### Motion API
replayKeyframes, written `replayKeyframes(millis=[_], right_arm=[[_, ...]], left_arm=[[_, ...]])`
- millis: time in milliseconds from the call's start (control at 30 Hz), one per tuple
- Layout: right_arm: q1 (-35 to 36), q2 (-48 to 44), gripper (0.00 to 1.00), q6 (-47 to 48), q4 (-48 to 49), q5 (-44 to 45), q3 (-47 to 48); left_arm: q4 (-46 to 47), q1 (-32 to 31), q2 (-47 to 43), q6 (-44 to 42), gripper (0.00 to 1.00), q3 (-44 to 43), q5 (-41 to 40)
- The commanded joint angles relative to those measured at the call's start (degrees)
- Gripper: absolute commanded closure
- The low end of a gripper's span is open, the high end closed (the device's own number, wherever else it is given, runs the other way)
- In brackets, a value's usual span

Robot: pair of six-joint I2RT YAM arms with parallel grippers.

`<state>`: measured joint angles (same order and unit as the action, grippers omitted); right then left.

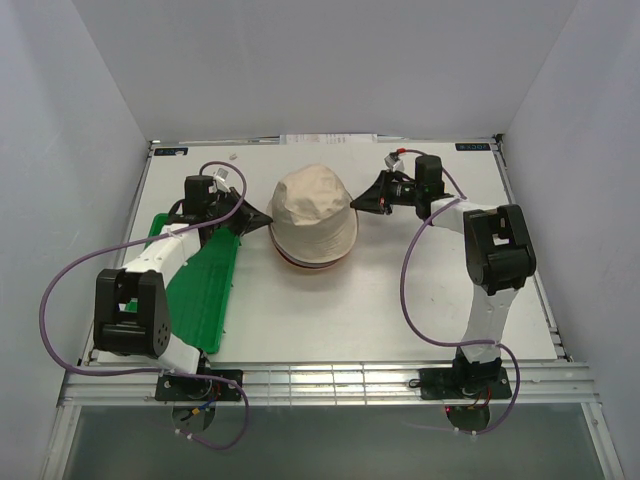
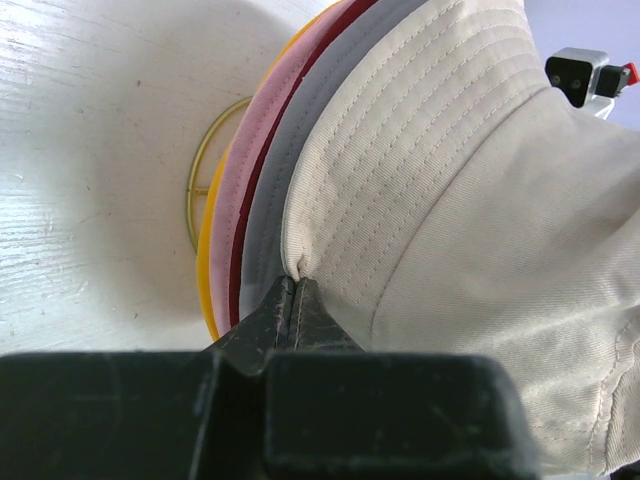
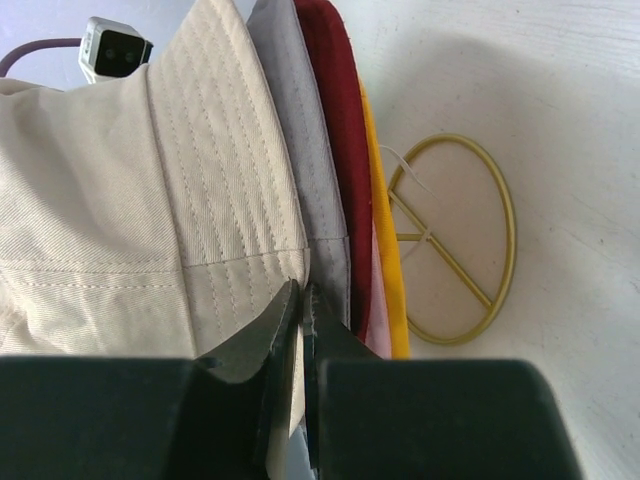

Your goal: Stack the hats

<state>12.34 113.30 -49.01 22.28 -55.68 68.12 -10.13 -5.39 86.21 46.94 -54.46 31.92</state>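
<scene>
In the top view a beige bucket hat [image 1: 313, 210] crowns a stack of hats at the table's middle. The left wrist view shows the rims below it: grey [image 2: 265, 240], dark red [image 2: 240, 262], pale pink [image 2: 222, 250] and yellow-orange [image 2: 203, 262]. My left gripper [image 1: 267, 220] [image 2: 293, 280] is shut, pinching the beige brim [image 2: 400, 130] on the stack's left side. My right gripper [image 1: 358, 205] [image 3: 303, 290] is shut on the same brim [image 3: 230, 190] on the right side, with the grey rim [image 3: 315, 170], dark red rim [image 3: 340, 150] and yellow-orange rim [image 3: 388, 260] beside it.
A gold wire frame [image 3: 455, 240] [image 2: 200, 175] lies on the table under the stack, partly hidden by the hats. A green plastic tray [image 1: 205, 290] sits at the left under my left arm. White walls enclose the table on three sides.
</scene>
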Motion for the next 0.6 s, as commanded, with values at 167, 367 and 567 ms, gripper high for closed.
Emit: replayKeyframes(millis=[167, 367, 567], right_arm=[[-1.44, 4.57, 0.92, 6.3, -7.78, 7.61, -1.85], [-1.44, 2.55, 0.92, 6.21, -9.53, 7.6, 0.52], [-1.44, -0.08, 0.89, 5.51, -11.47, 8.22, 3.07]], left_arm=[[-3.76, 0.73, -1.22, -2.73, 1.0, 1.64, -6.35], [-7.17, 0.73, -2.1, -3.69, 1.0, -2.31, -6.08], [-9.73, 0.73, -3.16, -4.31, 0.97, -7.15, -5.12]])
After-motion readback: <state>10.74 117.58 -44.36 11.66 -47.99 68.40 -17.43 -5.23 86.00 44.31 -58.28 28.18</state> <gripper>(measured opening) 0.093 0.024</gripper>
